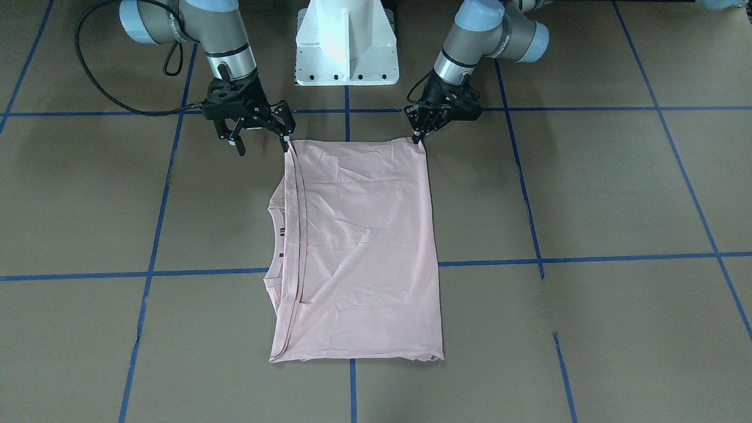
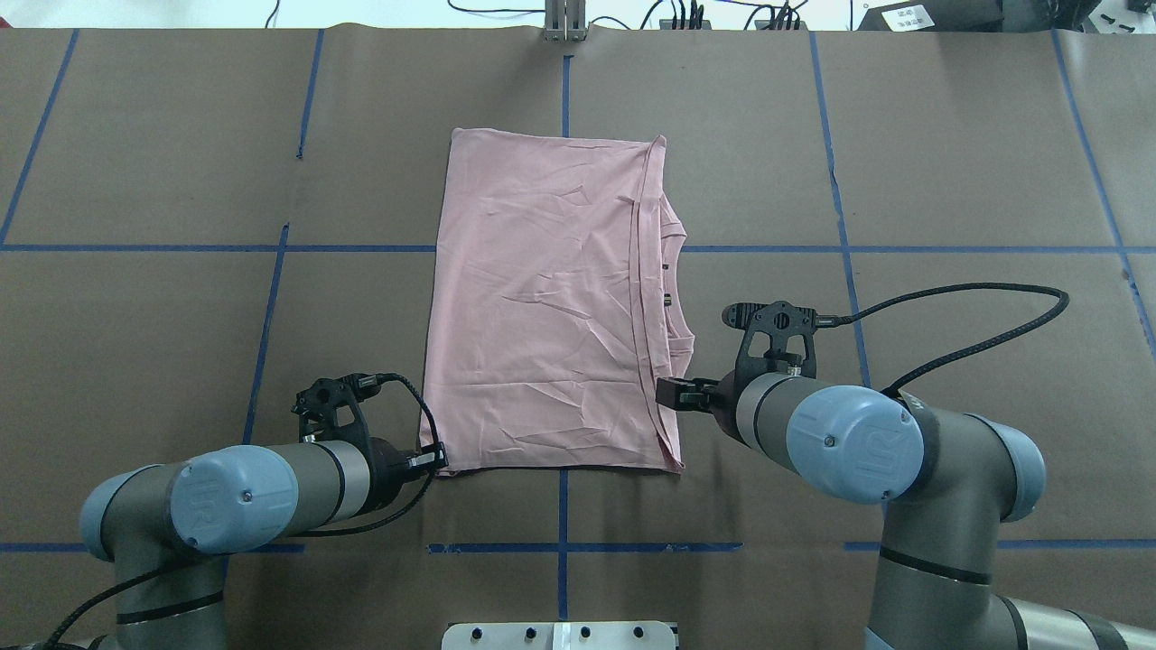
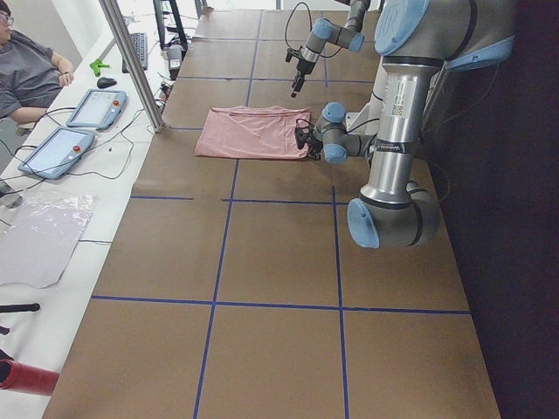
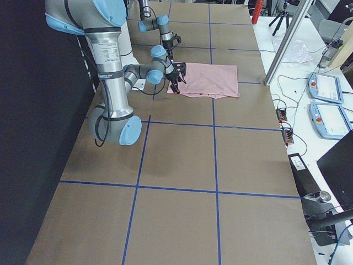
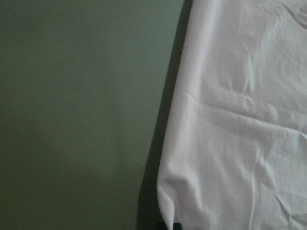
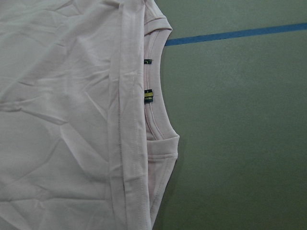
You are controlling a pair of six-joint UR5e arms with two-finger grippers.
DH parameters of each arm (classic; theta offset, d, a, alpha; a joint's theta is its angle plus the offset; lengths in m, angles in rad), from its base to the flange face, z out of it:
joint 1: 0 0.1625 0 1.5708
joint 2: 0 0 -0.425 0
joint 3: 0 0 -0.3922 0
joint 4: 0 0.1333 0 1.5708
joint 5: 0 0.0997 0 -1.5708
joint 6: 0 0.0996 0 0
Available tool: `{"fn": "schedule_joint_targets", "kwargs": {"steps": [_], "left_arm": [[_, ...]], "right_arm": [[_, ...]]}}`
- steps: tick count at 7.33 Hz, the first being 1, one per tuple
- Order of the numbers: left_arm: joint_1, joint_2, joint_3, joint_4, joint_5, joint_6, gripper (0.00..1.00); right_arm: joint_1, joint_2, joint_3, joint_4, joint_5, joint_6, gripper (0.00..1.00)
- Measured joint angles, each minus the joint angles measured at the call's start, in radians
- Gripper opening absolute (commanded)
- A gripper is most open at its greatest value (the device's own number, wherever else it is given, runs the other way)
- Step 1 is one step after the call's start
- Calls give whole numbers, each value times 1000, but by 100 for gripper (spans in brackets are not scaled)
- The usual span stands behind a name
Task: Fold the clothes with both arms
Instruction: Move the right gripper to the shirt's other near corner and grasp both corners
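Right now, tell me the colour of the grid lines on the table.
Blue grid lines, clearest in the overhead exterior view.

creased matt cloth T-shirt (image 1: 364, 247), matt solid table (image 1: 617, 194)

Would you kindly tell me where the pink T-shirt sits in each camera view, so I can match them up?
Front-facing: the T-shirt lies centre, collar toward the view's left.
Overhead: centre, collar toward the right.
Left side: far, upper middle.
Right side: far, upper middle.
Left wrist: fills the right half.
Right wrist: fills the left half.
Shared landmark: the collar, on the robot's right.
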Motion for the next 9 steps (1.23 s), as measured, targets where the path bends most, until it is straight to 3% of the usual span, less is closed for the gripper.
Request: {"fn": "schedule_joint_targets", "kwargs": {"steps": [1,3,9], "left_arm": [[0,-1,-1,0,0,0,0],[0,-5,-2,0,0,0,0],[0,-14,-2,-1,3,0,0]], "right_arm": [[-11,27,-11,-17,-1,48,96],[-30,118,-61,-115,-2,127,78],[-82,238,-181,-245,-3,284,78]]}}
